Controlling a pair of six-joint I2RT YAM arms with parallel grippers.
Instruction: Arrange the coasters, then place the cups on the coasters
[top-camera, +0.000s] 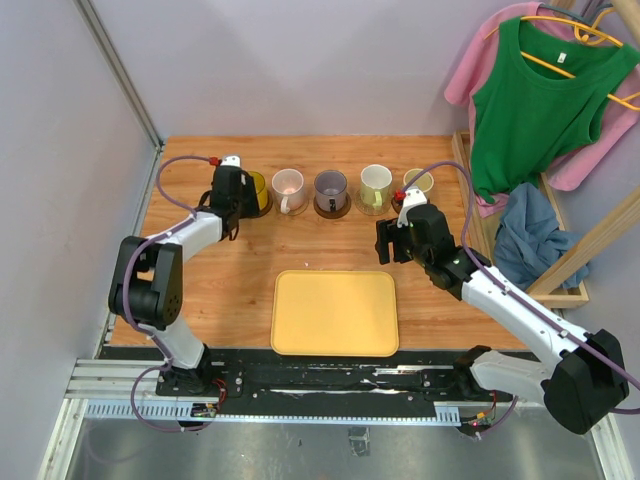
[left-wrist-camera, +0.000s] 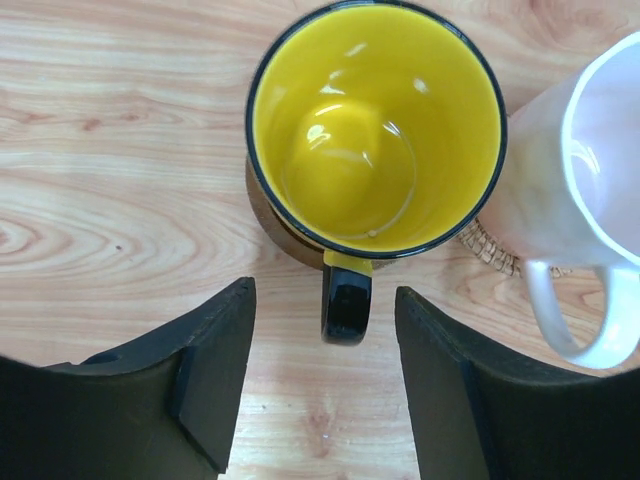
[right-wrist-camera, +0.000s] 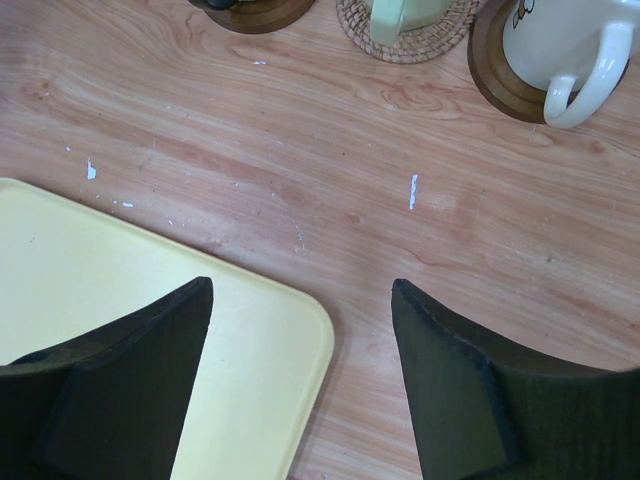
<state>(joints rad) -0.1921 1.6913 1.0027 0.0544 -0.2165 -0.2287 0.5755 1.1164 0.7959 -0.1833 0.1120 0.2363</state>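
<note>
My left hand (left-wrist-camera: 322, 295) is spread, its fingers flanking the black handle of the glossy yellow mug (left-wrist-camera: 375, 125); my right hand (right-wrist-camera: 300, 288) gapes over the grainy wooden table (right-wrist-camera: 450, 230), beside the smooth round-cornered tray (right-wrist-camera: 230, 340).

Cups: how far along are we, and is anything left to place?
Looks nearly finished. Done: all five cups stand in a row, each on a coaster, from the yellow cup to the cream cup. In hand: nothing. The left gripper is open astride the yellow cup's handle; the right gripper is open over the table by the tray. Left: probably only backing both grippers away.
</note>
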